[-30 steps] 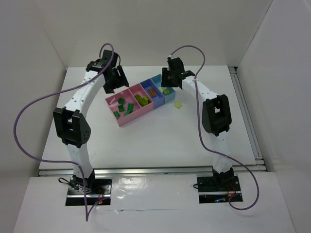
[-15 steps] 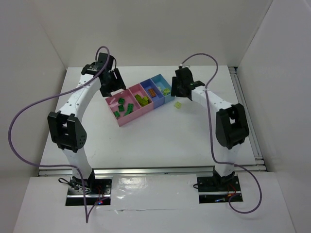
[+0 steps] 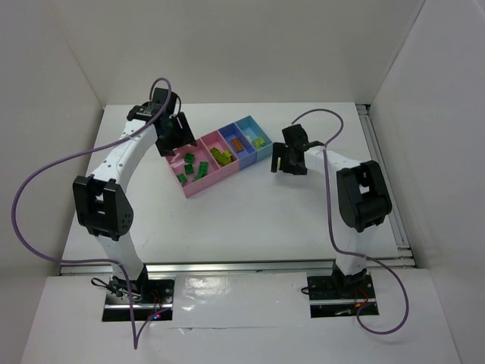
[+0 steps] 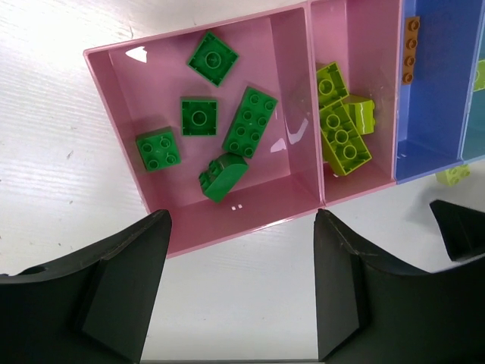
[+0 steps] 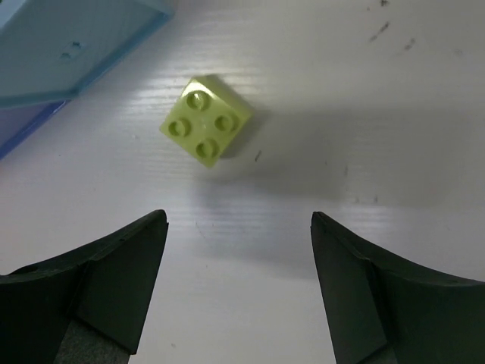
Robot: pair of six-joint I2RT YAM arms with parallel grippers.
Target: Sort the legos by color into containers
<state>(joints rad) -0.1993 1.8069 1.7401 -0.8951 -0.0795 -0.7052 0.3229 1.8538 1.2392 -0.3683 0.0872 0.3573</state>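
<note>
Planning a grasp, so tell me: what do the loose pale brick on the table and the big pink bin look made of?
Pale brick: moulded hard plastic, judging by its four crisp studs and sharp edges; smooth, low sheen, possibly slightly translucent.
Pink bin: also plastic by the look of it, thin-walled and glossy; bright glints and faint reflections show on its floor and walls.

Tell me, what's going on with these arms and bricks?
A robot is sorting bricks into bins by colour. Green bricks lie in the large pink bin, yellow-green bricks in the smaller pink bin, an orange brick in the blue bin. The right gripper hovers open over one pale brick lying on the table beside the light blue bin. The left gripper hangs open by the large pink bin.
</note>
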